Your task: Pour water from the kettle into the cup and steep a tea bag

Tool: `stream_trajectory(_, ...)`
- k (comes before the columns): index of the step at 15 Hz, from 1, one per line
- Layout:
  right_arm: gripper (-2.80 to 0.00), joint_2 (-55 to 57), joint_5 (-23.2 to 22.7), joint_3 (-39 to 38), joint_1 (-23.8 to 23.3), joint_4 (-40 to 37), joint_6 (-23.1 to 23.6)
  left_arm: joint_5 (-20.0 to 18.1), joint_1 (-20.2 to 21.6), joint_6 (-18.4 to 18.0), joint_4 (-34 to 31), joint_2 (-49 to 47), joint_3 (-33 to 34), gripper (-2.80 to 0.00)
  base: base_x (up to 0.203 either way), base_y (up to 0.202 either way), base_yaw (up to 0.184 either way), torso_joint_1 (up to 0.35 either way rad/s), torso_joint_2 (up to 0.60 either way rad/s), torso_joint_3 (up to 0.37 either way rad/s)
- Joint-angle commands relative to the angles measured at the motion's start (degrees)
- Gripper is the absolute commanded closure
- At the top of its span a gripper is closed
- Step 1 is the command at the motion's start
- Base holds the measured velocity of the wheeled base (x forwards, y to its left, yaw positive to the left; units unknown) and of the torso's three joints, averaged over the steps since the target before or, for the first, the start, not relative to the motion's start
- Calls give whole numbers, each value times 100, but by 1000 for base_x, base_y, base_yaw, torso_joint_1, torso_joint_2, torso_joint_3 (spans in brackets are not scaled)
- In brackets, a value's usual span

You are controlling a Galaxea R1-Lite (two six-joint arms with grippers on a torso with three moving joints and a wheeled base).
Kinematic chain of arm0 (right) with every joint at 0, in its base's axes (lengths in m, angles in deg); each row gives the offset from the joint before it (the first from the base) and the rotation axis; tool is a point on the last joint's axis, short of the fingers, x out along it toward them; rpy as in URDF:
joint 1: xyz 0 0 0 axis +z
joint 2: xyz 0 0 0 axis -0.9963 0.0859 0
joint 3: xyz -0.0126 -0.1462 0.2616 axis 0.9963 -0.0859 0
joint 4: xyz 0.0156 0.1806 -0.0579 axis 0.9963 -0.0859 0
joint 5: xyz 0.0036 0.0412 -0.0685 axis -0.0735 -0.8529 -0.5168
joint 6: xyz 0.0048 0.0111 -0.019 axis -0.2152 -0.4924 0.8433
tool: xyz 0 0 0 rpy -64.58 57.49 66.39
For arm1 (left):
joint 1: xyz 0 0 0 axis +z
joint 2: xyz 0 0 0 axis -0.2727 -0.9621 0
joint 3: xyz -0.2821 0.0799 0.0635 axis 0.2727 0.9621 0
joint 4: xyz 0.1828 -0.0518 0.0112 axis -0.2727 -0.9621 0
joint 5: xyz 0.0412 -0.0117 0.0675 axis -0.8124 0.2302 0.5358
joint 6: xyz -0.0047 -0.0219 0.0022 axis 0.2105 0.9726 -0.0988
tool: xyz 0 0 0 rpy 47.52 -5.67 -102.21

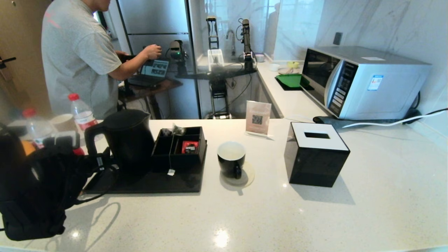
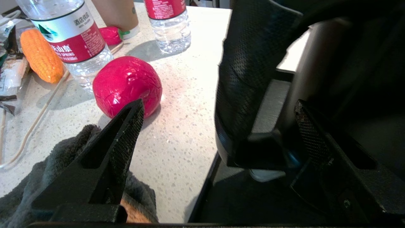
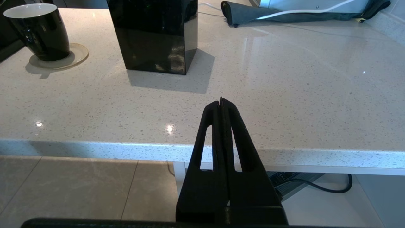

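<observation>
The tall matte black electric kettle (image 1: 127, 140) with its flat lid and big loop handle stands on a flat black tray (image 1: 157, 183) at the left of the pale speckled stone counter (image 1: 280, 217). In the left wrist view its handle (image 2: 250, 79) has a fine dimpled texture and sits between the spread fingers of the left claw (image 2: 218, 126), which is wide open and grips nothing. The kettle's body is mostly cut off there.

Just beside the kettle, a black compartment box (image 1: 179, 145) holds the translucent tea bag (image 1: 178, 130), its thin white string and square tag (image 1: 171, 172) hanging over the front wall.

The small glossy black cup (image 1: 231, 158) with a white interior stands on a round pale coaster (image 1: 247, 177), right of the tray.

The right claw (image 3: 221, 103) hangs off the counter's front edge, fingers pressed together.
</observation>
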Motion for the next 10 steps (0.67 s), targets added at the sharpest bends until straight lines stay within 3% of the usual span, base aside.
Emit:
stream_trajectory(1, 0, 1, -2, 0, 2, 1, 3, 4, -20, -6, 278, -105, -123, -280, 0, 0, 0, 0, 0, 0)
stream_trajectory(10, 0, 1, -2, 0, 2, 1, 3, -70, -24, -68, 278, -334, -578, -280, 0, 0, 0, 0, 0, 0)
